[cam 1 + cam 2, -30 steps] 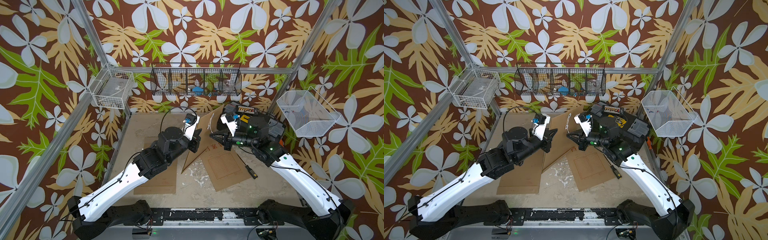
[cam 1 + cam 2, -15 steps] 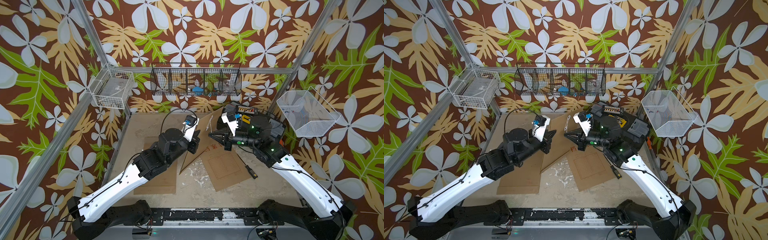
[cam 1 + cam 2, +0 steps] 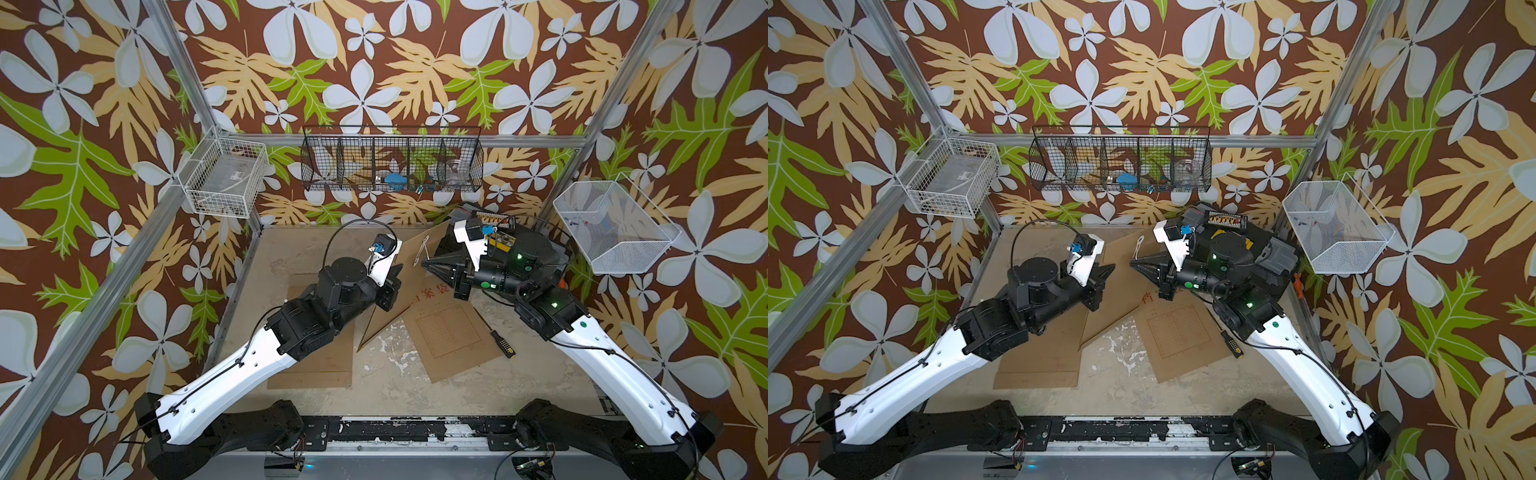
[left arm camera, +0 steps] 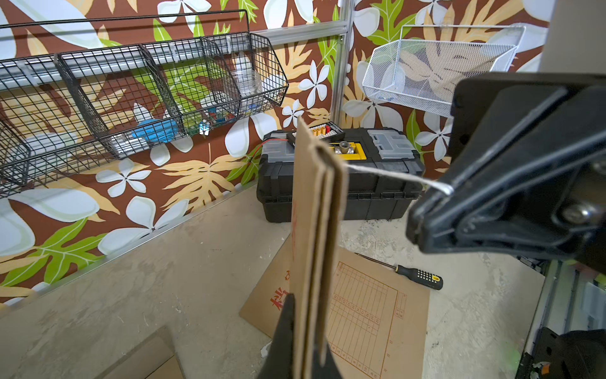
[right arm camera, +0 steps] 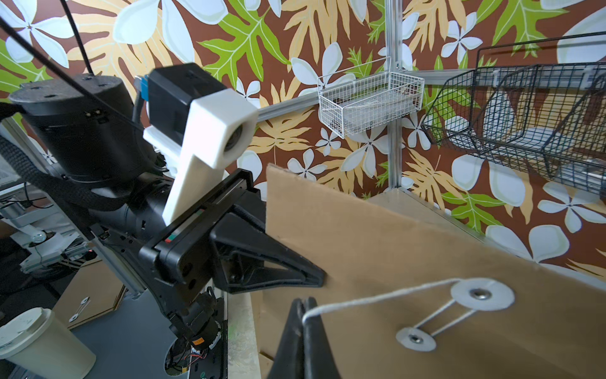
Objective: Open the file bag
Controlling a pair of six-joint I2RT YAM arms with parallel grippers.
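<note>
The file bag [image 3: 409, 276] is a brown kraft envelope standing on edge above the table in both top views [image 3: 1121, 276]. My left gripper [image 4: 305, 341] is shut on the bag's left side edge. A white string [image 5: 377, 297] runs from the round closure disc [image 5: 481, 294] on the bag's face [image 5: 393, 249] to my right gripper [image 5: 303, 315], which is shut on its end. A second, smaller disc [image 5: 415, 339] sits below the first, and string runs between the two. The two grippers [image 3: 397, 270] [image 3: 424, 262] face each other close together over the table's middle.
Two more brown envelopes [image 3: 453, 332] [image 3: 316, 361] lie flat on the table, with a screwdriver [image 3: 498, 338] beside one. A black toolbox [image 4: 377, 193] stands at the back right. Wire baskets [image 3: 390, 162] [image 3: 224, 178] [image 3: 611, 224] hang on the walls.
Both arms have barely shifted. My right gripper has risen slightly with the string. Both grips stay the same.
</note>
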